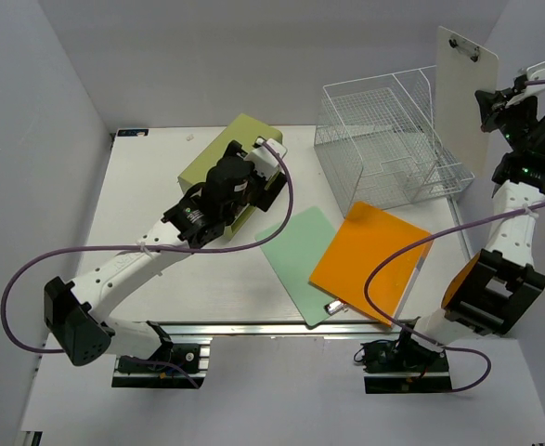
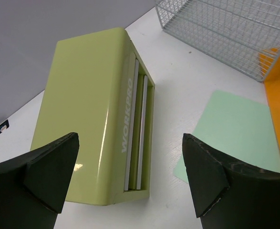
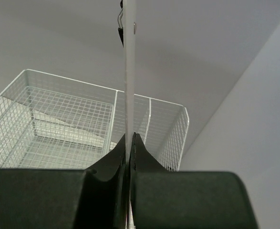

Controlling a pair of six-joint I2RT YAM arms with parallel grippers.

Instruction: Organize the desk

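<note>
The white desk [image 1: 161,204] holds an olive-green drawer box [image 1: 218,160], a white wire tray rack [image 1: 383,139], a pale green sheet [image 1: 298,255] and an orange sheet [image 1: 372,260]. My right gripper [image 1: 491,110] is shut on the edge of a white clipboard [image 1: 465,93], holding it upright in the air beside the rack; in the right wrist view the board [image 3: 129,67] runs edge-on up from my gripper [image 3: 130,143]. My left gripper [image 2: 130,176] is open and empty, high above the desk near the drawer box [image 2: 89,109].
A silver rail [image 1: 281,327] runs along the desk's front edge. The orange sheet overlaps the green one, and a small metal clip [image 1: 333,307] shows at their near corner. Grey walls close in on the left, back and right.
</note>
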